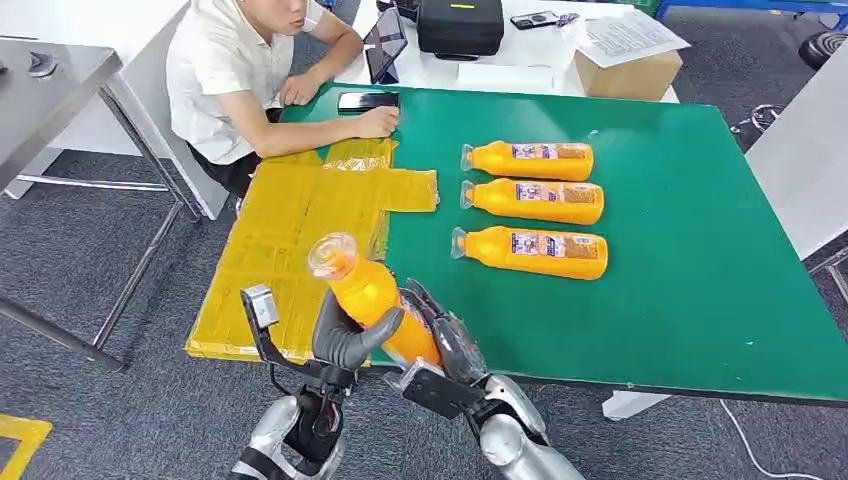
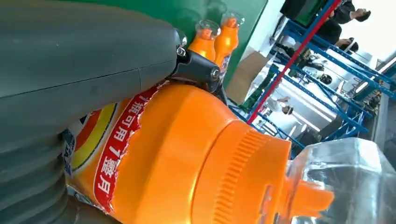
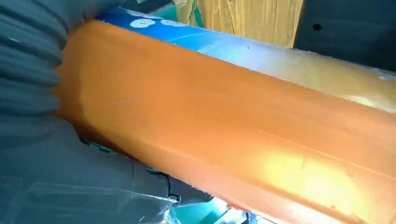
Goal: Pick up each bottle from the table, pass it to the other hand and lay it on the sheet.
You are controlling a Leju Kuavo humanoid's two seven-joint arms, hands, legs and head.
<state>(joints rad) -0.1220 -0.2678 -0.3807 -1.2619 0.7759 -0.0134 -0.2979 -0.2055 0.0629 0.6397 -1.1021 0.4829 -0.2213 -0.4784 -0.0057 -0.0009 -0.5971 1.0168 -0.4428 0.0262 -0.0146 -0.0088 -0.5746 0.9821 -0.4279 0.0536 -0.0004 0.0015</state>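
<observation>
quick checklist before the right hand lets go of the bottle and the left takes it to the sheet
1. Left hand wrapped around the held bottle: ok, its thumb crosses the body.
2. Right hand on the same bottle: ok, both hands are on it, so the handover is underway.
3. Left grip firm enough to carry alone: cannot tell.
4. Yellow sheet free for laying down: ok, no bottle on it.
5. Person's hand clear of the drop zone: ok, it rests at the sheet's far end.
6. Three bottles waiting on the green table: ok, lying in a row.
</observation>
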